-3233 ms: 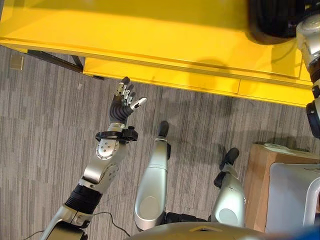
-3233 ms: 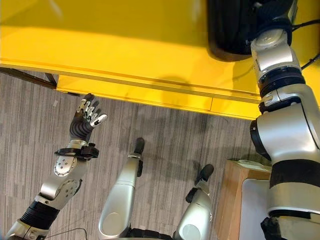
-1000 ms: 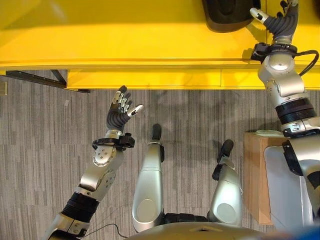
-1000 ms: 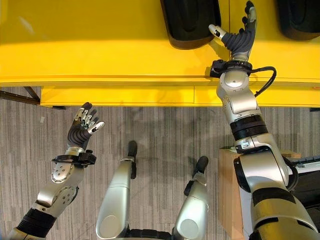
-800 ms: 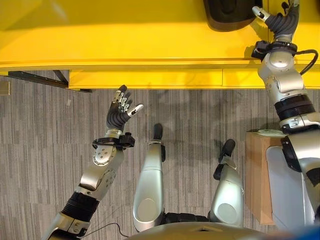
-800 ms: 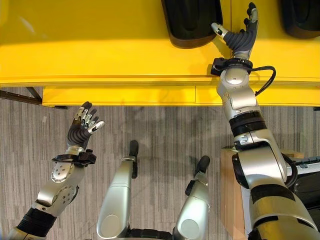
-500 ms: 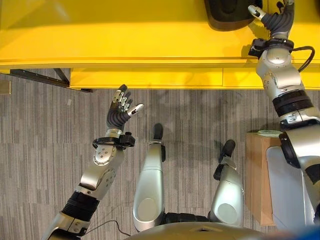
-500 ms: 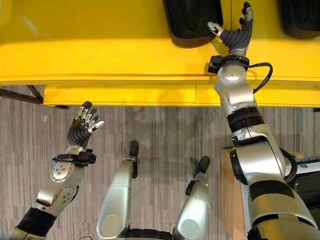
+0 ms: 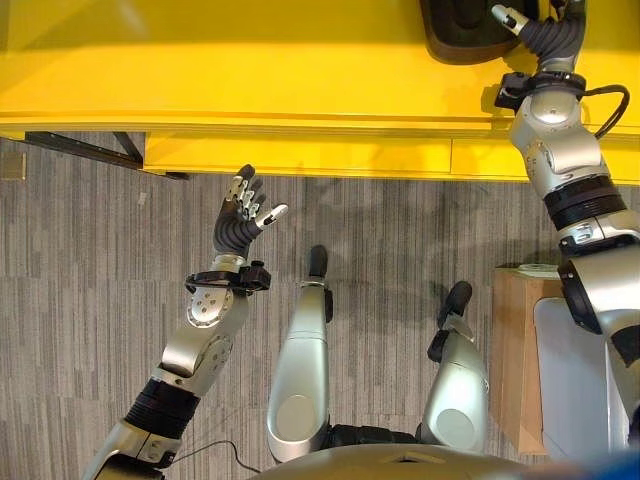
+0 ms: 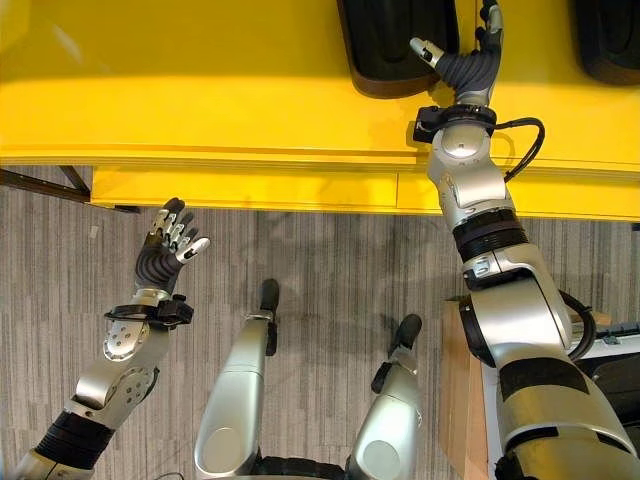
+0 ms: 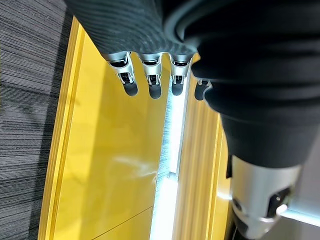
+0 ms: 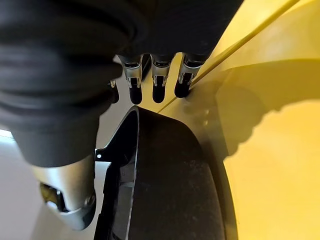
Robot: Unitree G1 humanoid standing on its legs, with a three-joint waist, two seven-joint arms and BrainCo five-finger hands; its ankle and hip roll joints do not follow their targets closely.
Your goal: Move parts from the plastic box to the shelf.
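Yellow shelf [image 9: 250, 70] runs across the top of the left eye view, and your black part [image 9: 465, 30] lies on it at about 1 o'clock, cut by the frame edge. The right hand [image 9: 540, 30] is just beside the part on its right side, fingers spread and holding nothing. The left hand [image 9: 240, 215] hangs over the floor near 9 o'clock, relaxed and empty, well apart from the part.

In the right eye view the part [image 10: 400, 45] reads as a long dark moulding, its long axis running toward 12 o'clock. The right hand [image 10: 465, 60] sits alongside at its 3 o'clock, thumb tip close to the part's edge; you cannot tell if it touches. A second dark part [image 10: 610, 40] lies further right.

The left wrist view shows straight fingers [image 11: 150, 82] over bare shelf.

The right wrist view shows extended fingers [image 12: 157, 82] just past the part's rim [image 12: 170, 165]. The right hand is clearly nearer.
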